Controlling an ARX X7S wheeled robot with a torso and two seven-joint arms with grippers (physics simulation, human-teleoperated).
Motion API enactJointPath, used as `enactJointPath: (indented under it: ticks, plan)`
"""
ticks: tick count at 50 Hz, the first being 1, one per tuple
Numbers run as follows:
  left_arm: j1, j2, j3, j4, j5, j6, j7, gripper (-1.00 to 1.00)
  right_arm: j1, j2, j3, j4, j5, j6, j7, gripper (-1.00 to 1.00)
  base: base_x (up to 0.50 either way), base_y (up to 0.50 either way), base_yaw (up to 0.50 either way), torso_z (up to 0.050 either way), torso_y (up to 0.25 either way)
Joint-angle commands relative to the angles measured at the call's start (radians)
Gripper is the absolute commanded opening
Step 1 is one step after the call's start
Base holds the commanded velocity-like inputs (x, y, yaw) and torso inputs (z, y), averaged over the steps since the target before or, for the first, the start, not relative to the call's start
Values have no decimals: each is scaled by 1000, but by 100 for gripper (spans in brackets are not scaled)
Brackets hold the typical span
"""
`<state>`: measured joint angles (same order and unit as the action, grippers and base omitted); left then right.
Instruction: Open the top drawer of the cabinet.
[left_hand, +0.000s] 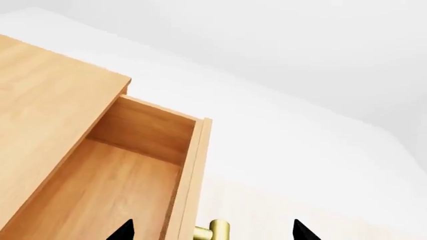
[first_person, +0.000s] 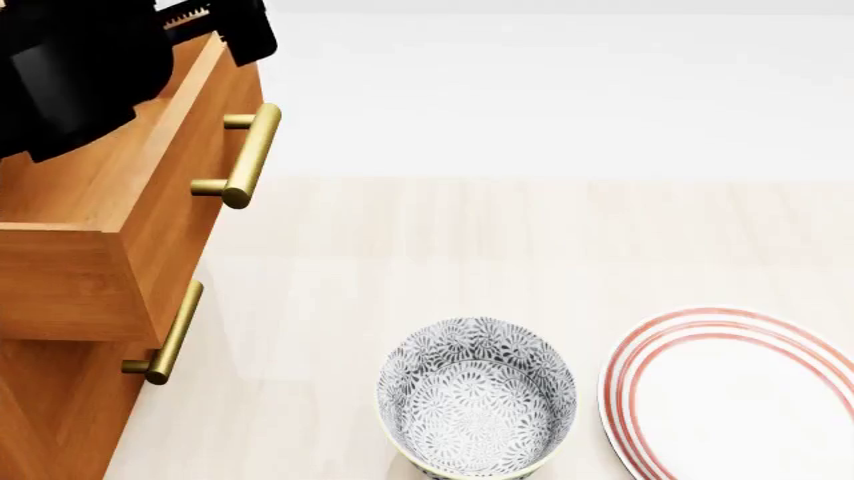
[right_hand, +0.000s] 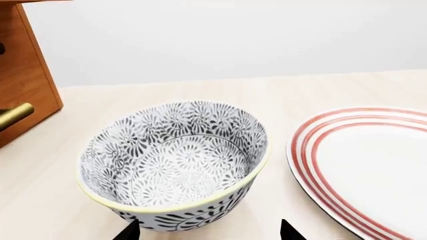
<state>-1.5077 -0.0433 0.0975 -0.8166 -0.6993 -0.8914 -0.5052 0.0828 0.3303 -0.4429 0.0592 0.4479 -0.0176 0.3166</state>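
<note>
The top drawer (first_person: 120, 200) of the orange-brown cabinet (first_person: 54, 400) stands pulled out, its front well ahead of the drawer below. The left wrist view looks into its empty wooden box (left_hand: 113, 190) beside the cabinet's top (left_hand: 47, 110). The brass bar handle (first_person: 247, 155) sticks out from the drawer front. My left gripper (left_hand: 213, 232) is open, with its wide-apart fingertips above the drawer and clear of the handle. In the head view the left arm (first_person: 80, 60) is a black mass over the drawer. My right gripper (right_hand: 208, 232) is open, just in front of the patterned bowl.
A lower drawer's brass handle (first_person: 167, 335) shows under the top one. A grey patterned bowl (first_person: 477, 395) sits on the pale table, and a white plate with red rings (first_person: 747, 400) lies to its right. The cabinet's corner (right_hand: 23, 75) shows in the right wrist view.
</note>
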Motion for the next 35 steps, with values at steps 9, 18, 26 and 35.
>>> enactJointPath:
  ticks: [9,18,26,35]
  plan:
    - [-42,14,-67,-74,-68,-1,-82,100,-1,-16,15,6,-13,-7,-23,100,0,0,0,0,0]
    - [-84,13,-87,-182,-93,20,-92,100,3,-17,14,16,-12,-11,-25,100,0,0,0,0,0]
    - [-95,10,-91,-211,-112,22,-93,100,2,-16,12,15,-11,-13,-24,100,0,0,0,0,0]
    - [-116,9,-106,-256,-135,25,-105,100,4,-14,12,14,-8,-12,-22,100,0,0,0,0,0]
